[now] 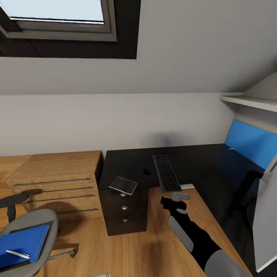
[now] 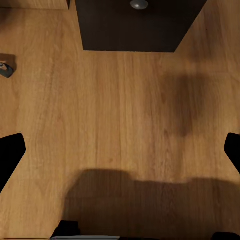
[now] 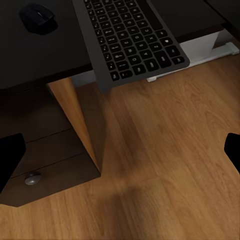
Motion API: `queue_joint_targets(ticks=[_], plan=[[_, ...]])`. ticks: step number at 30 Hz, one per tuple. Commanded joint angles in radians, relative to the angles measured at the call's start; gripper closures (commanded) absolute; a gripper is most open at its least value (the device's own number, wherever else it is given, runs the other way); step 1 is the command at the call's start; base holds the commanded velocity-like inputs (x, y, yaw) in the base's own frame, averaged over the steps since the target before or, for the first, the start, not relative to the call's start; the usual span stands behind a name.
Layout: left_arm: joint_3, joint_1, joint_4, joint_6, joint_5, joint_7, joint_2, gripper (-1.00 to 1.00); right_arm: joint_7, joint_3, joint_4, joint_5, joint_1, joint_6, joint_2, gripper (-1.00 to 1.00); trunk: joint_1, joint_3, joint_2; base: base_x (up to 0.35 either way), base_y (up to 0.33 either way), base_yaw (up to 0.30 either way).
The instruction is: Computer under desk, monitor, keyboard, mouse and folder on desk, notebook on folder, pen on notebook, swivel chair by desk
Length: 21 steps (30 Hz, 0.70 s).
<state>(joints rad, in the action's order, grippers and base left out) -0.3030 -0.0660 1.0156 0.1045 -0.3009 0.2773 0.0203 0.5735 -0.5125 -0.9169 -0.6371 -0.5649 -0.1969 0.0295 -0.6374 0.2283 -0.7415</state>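
Right gripper (image 1: 177, 202) hangs open — empty — just before the keyboard (image 1: 166, 173) overhanging the desk (image 1: 127, 165).

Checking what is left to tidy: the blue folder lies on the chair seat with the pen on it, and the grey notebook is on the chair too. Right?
Not quite. The folder does lie on the swivel chair with the pen on it, but the notebook sits on the desk, at its front corner above the drawers. The head view shows this.
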Motion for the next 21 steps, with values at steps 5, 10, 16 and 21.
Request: queue_joint_targets(ticks=[5,10,16,21], plan=[[-0.001,0.000,-0.007,0.004,-0.007,0.008,0.000,-1.00,0.008,-0.006,-0.002,-0.003,-0.001,-0.004,0.001,-1.00,0.000,0.001,-0.001,-0.027,0.000,0.000],[-0.001,0.000,-0.008,0.004,-0.007,0.008,0.000,-1.00,0.008,-0.006,-0.002,-0.003,-0.001,-0.004,0.001,-1.00,0.000,0.001,-0.001,-0.148,0.000,0.000],[-0.001,0.000,-0.009,0.004,-0.007,0.008,0.000,-1.00,0.008,-0.006,-0.002,-0.003,-0.001,-0.004,0.001,-1.00,0.000,0.001,-0.001,-0.034,0.000,0.000],[-0.001,0.000,-0.009,0.005,-0.007,0.008,0.001,-1.00,0.008,-0.007,-0.002,-0.003,-0.001,-0.004,0.001,-1.00,0.000,0.001,-0.001,-0.105,0.000,0.000]])
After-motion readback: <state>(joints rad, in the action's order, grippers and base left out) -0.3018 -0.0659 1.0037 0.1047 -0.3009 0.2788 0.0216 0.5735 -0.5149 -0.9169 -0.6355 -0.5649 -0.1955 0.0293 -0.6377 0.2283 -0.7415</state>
